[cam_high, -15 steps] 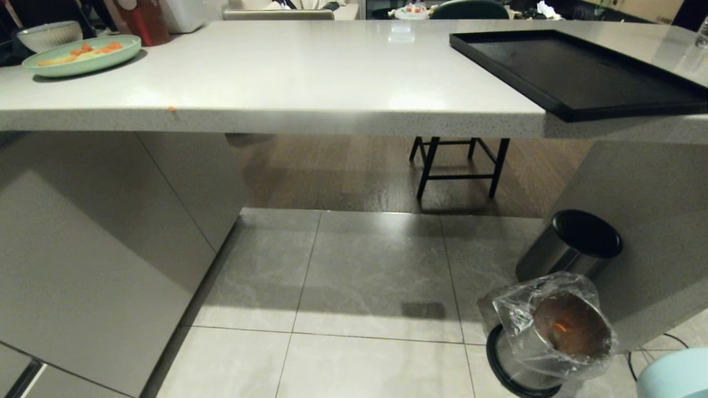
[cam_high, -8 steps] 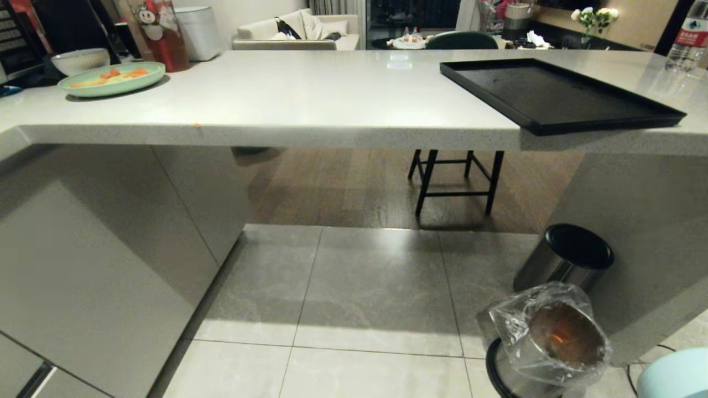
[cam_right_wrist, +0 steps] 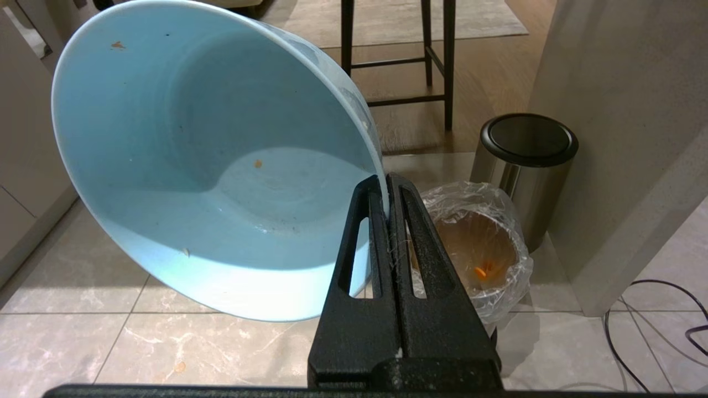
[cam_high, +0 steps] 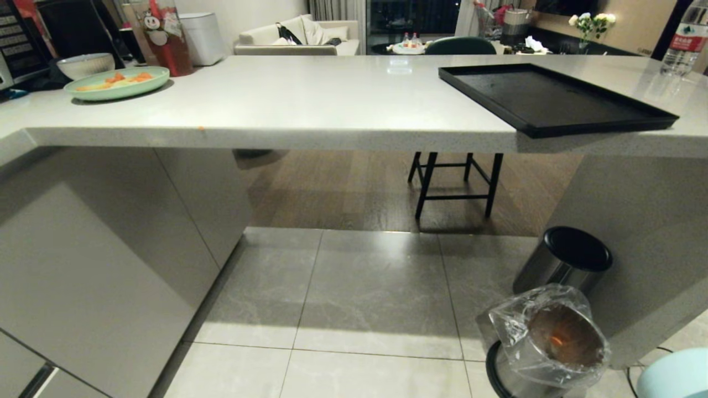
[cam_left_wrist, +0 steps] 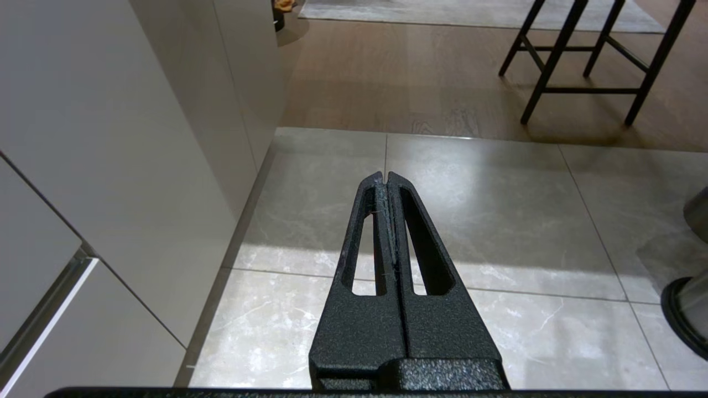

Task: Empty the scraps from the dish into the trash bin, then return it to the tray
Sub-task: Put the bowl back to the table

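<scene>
Head view: the tray point(cam_high: 553, 99) lies empty on the right of the counter point(cam_high: 310, 99); the trash bin point(cam_high: 547, 340) stands on the floor at the near right, the dish point(cam_high: 672, 376) just right of it.
Left wrist view: the left gripper point(cam_left_wrist: 386, 182) hangs over floor tiles, fingers pressed together, holding nothing.
Right wrist view: the right gripper point(cam_right_wrist: 385, 185) pinches the rim of the tilted dish point(cam_right_wrist: 210, 166); the scraps point(cam_right_wrist: 480, 271) lie in the trash bin point(cam_right_wrist: 475, 249).
</scene>
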